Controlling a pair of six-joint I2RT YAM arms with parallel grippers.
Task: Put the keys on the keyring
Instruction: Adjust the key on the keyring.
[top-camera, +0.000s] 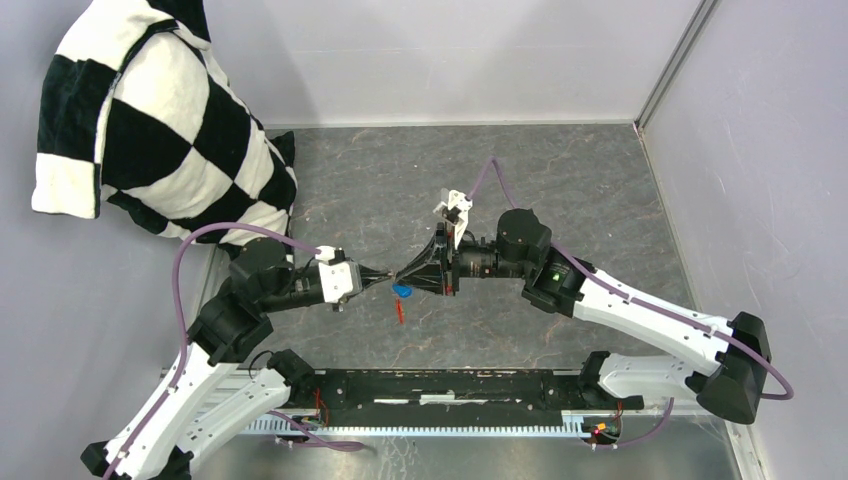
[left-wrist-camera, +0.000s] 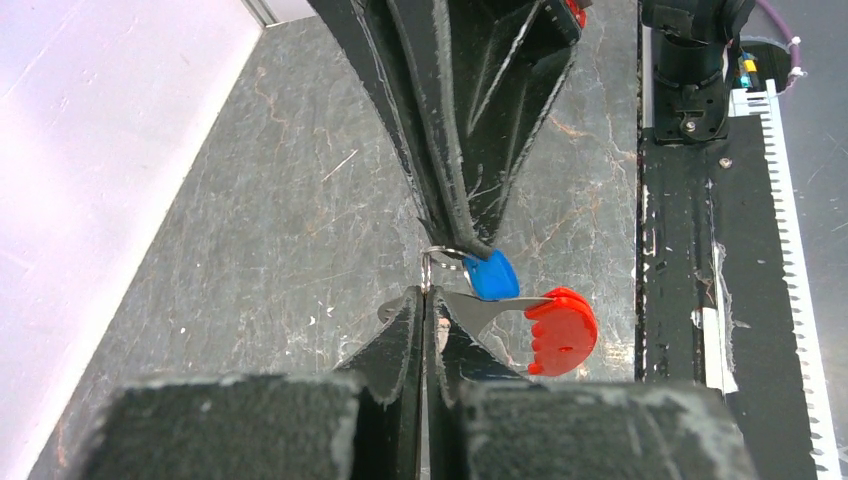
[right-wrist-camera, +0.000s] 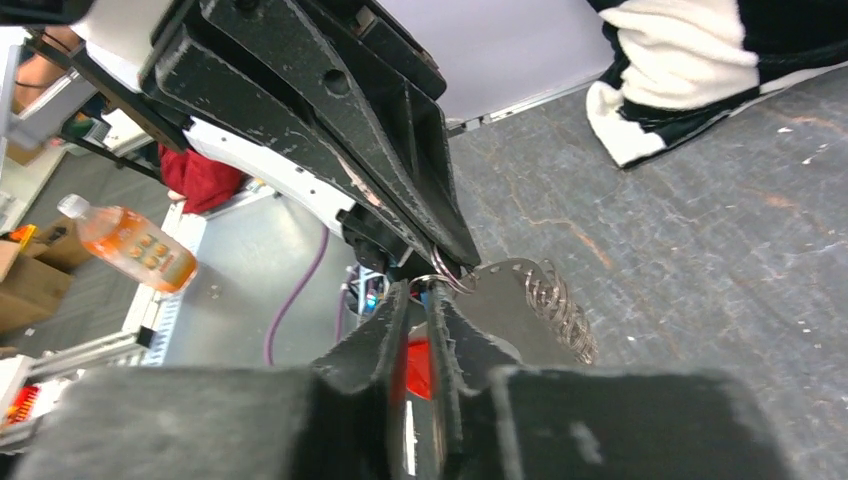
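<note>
Both arms meet tip to tip above the grey table (left-wrist-camera: 280, 200), just in front of the bases.

Left gripper (left-wrist-camera: 425, 300): fingers pressed together, clamped on the thin keyring (left-wrist-camera: 428, 265), whose wire loop stands up out of the seam.

Right gripper (left-wrist-camera: 462, 238): tips at the ring's far side, right against the blue key (left-wrist-camera: 491, 276). A thin gap shows between its fingers in the right wrist view; I cannot tell whether they pinch ring, key or nothing.

Red tag (left-wrist-camera: 563, 330) hangs off to one side, grey chain strap (right-wrist-camera: 560, 310) to the other. Whether the blue key is already threaded is unclear. Green key not seen in any view.

Risks, as I judge them:
- the ring's wire is thin, so a sideways pull from the right arm could twist it out of the left clamp, dropping ring and key
- the tiny key could pop free if nipped on its rounded plastic head
- tag or strap could snag a fingertip
</note>
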